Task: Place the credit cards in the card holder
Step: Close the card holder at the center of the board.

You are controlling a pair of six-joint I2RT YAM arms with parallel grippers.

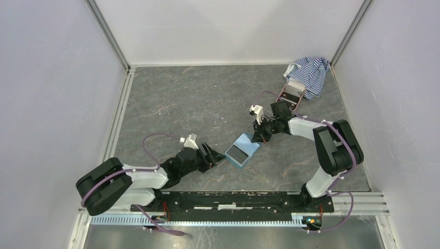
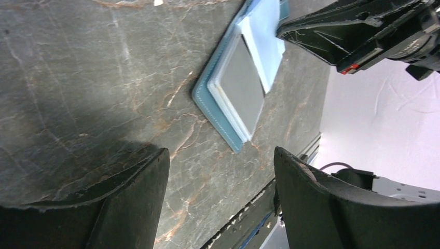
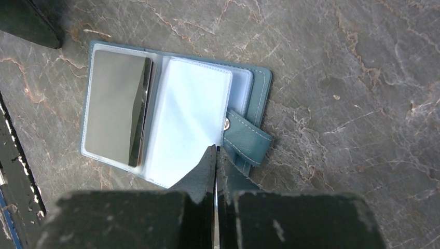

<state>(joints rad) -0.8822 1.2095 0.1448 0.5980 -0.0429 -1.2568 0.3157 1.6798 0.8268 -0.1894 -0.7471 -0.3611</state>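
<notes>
Right gripper (image 3: 216, 161) pinches card holder (image 3: 171, 114) sleeve; left gripper (image 2: 220, 155) released, striped cloth (image 1: 310, 72) well apart.

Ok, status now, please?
Left gripper open, empty. Right gripper shut on pale sleeve of card holder. Grey card on its other half. Striped cloth far off.

Dark grey stone-look tabletop (image 1: 197, 104) with tan veins filling middle of top view. Plain pale wall panels (image 1: 52, 78) closing it in at 9, 12 and 3 o'clock. Aluminium corner posts (image 1: 109, 33) rising at 11 and 1 o'clock. Metal rail (image 1: 363, 199) running along 6 o'clock edge. Soft even light falling, casting only faint shadows.
</notes>
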